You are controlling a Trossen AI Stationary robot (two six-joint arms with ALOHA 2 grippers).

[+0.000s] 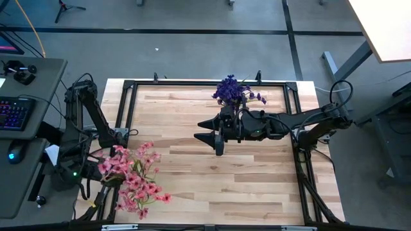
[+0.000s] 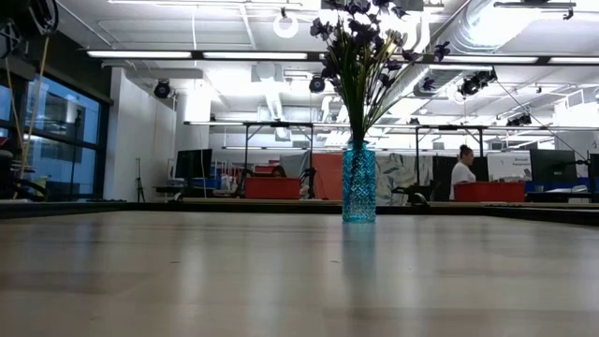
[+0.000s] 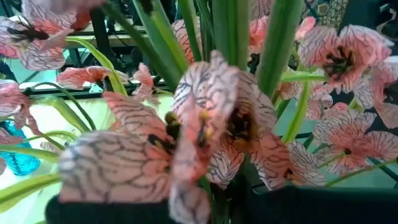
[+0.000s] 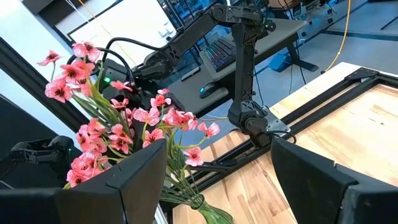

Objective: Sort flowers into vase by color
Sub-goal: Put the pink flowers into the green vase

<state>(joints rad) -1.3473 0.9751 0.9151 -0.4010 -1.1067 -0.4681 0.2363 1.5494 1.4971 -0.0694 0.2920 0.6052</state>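
High view | left gripper jaws shut, pink flowers | right gripper jaws wide, empty

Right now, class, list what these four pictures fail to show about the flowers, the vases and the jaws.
- Pink flowers' stem ends: right wrist view, the picture's edge cuts them off.
- Left gripper: left wrist view, blossoms fill the picture; whether it holds stems cannot be seen.
- Blue vase from above: high view, purple flowers hide it.
- Pink bunch: outside the low view.

Bright overhead strip lights glare; the close pink flowers blur.
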